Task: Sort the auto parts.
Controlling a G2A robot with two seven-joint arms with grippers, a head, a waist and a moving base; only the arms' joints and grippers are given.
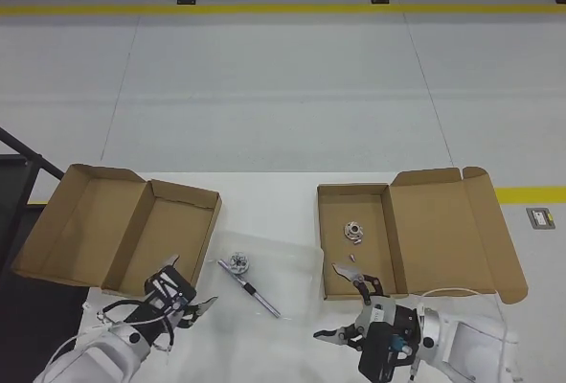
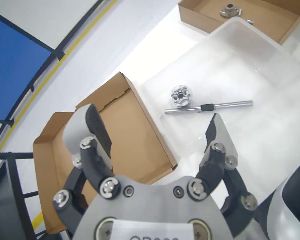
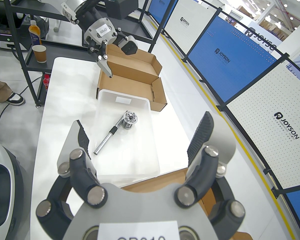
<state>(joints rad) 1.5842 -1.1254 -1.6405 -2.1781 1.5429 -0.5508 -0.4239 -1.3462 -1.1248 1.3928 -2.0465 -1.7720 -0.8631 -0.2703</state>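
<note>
Two parts left in clear tray (image 2: 240, 71): round hub (image 2: 181, 96) against steel rod (image 2: 208, 107), just ahead of left gripper (image 2: 152, 114), jaws splayed, empty. Flange (image 2: 229, 10) already in right box (image 2: 265, 18), beyond right gripper (image 3: 142, 121), likewise wide, nothing held. Roughly halfway, I'd judge.

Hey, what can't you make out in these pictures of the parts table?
- The small piece beside the flange in the right box: too small to identify, top view.
- That box's near corner: covered by the right gripper, top view.
- Floor of the left box: partly behind the left gripper, left wrist view.
</note>
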